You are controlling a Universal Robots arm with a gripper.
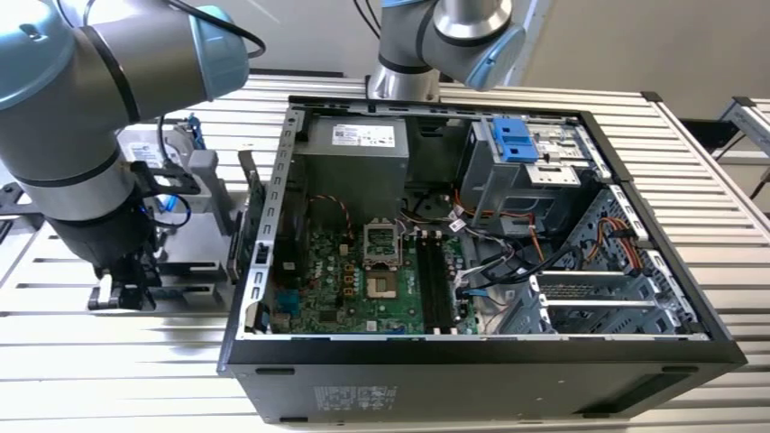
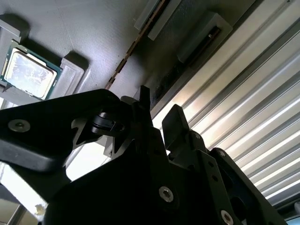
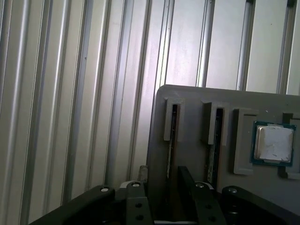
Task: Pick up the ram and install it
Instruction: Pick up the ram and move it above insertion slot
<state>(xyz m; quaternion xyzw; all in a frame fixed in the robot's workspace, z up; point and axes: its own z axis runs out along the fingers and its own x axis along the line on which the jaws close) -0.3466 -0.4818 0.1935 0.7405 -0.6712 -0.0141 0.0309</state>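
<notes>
Grey tray [image 3: 197,96] holds the ram [image 3: 171,145] on edge in a slot [image 3: 167,119], between the fingers [image 3: 185,178] of the hand [image 3: 164,176]. Hand stands partly open, straddling the stick and gripping nothing. Chip [image 3: 274,143] lies on the same tray, off to one side.

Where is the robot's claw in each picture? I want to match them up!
Exterior view: the gripper hangs low at the exterior view's left, beside the computer case.
First wrist view: the gripper, open, is lined up with a ram stick in the gray tray.
Second wrist view: the gripper sits close over that tray.
Shared landmark: the ribbed metal table, in all three.
</notes>
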